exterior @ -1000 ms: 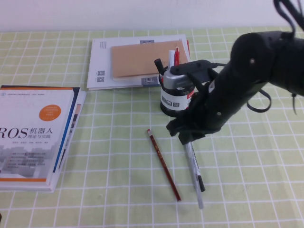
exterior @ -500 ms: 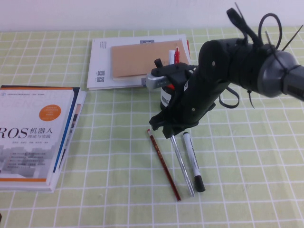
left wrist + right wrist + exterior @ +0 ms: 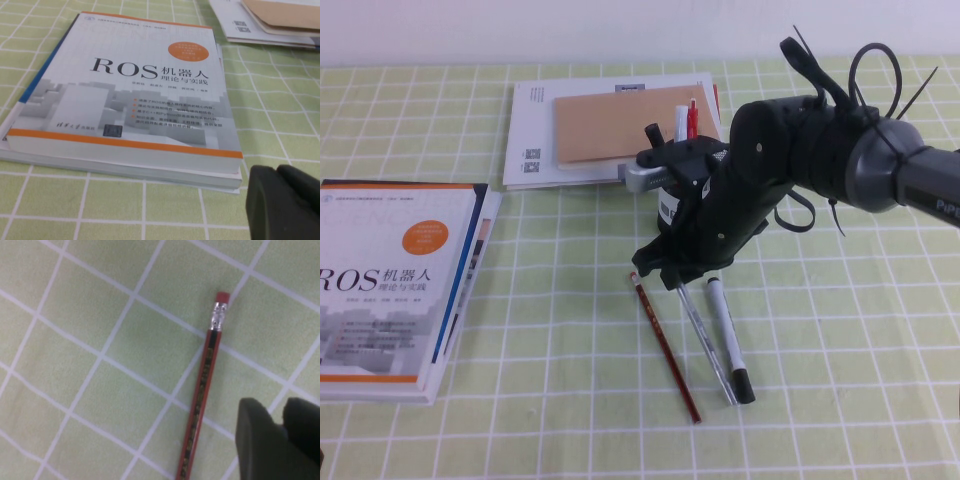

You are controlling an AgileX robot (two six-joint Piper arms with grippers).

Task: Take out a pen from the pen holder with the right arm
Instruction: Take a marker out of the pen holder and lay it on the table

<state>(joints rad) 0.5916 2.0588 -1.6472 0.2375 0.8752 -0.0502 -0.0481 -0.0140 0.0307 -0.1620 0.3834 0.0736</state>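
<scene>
And the right gripper point(image 3: 678, 283) is down low now, just in front of the pen holder point(image 3: 666, 208), after sweeping toward the robot's left across the surface point(image 3: 840, 380) over the last second. The silver pen point(image 3: 705, 345) has come along with it, off the black marker point(image 3: 727, 340) it was crossing a moment ago; now it lies in the gap between that marker and the pencil point(image 3: 665, 350), near both. Over the last half second hardly anything has shifted, so the carry looks finished. My read is that the pen is out of the holder and laid flat; that would leave only the letting go and the lift away.

Now the hard parts. The pen's upper end runs in under the gripper and vanishes; whether the fingers pinch it or have begun to part, I cannot tell. The right wrist view gives only the pencil on the checked cloth and a dark corner of the gripper, with no silver pen at all. The arm also covers most of the holder; just a slice of its side shows, with the spare pens point(image 3: 692, 120) poking up behind. The left gripper point(image 3: 282, 200) sits far off on the robot's left beside the ROS book point(image 3: 130, 100); it is only a dark lump at the frame's edge, so its fingers cannot be read either.
</scene>
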